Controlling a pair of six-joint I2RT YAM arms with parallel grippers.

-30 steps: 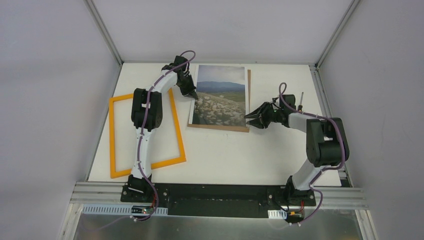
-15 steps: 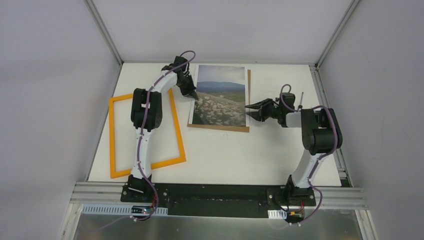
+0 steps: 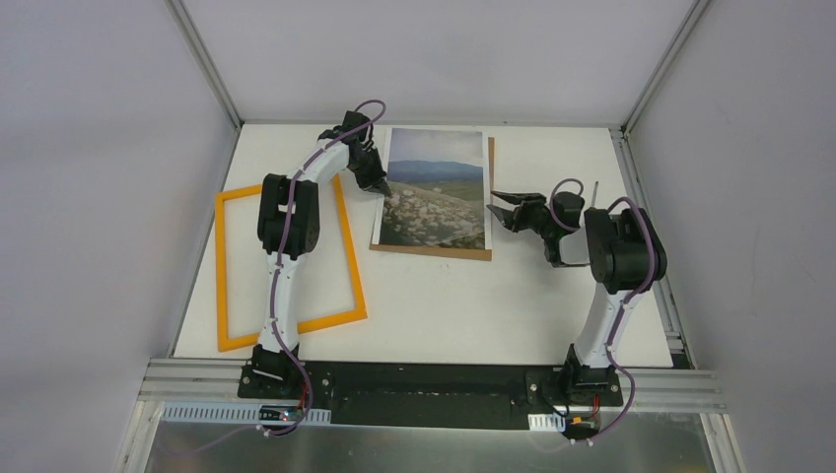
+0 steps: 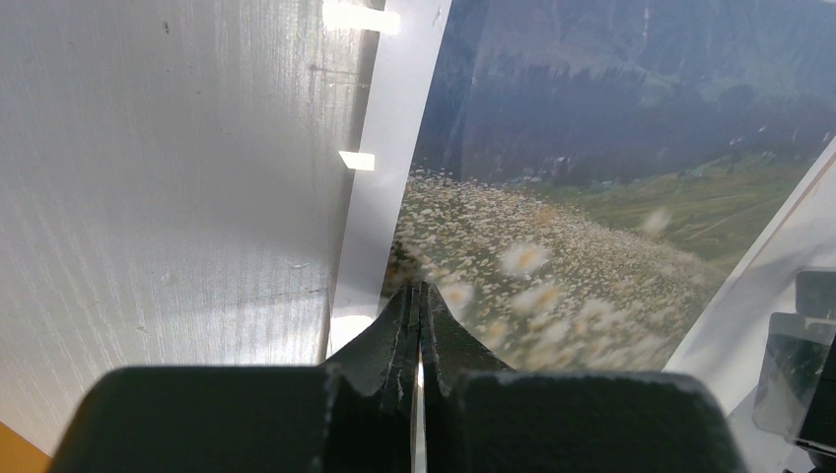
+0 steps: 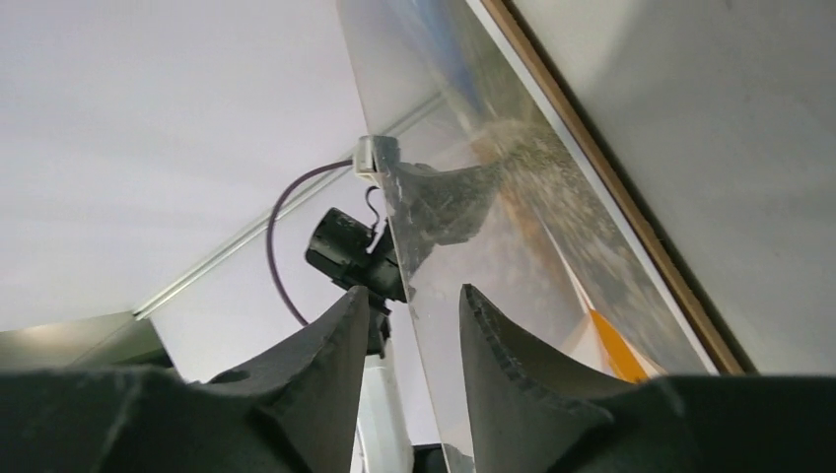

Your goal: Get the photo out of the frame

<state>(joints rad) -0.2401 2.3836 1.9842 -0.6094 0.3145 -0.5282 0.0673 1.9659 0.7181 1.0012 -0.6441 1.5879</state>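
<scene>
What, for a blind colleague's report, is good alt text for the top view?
A landscape photo lies on a brown board, the shut left gripper at its left edge, the open right gripper just off its right. An empty orange frame lies to the left.

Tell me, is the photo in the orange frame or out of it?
Out. The photo lies on a brown board, and the frame lies apart on the table to its left.
</scene>
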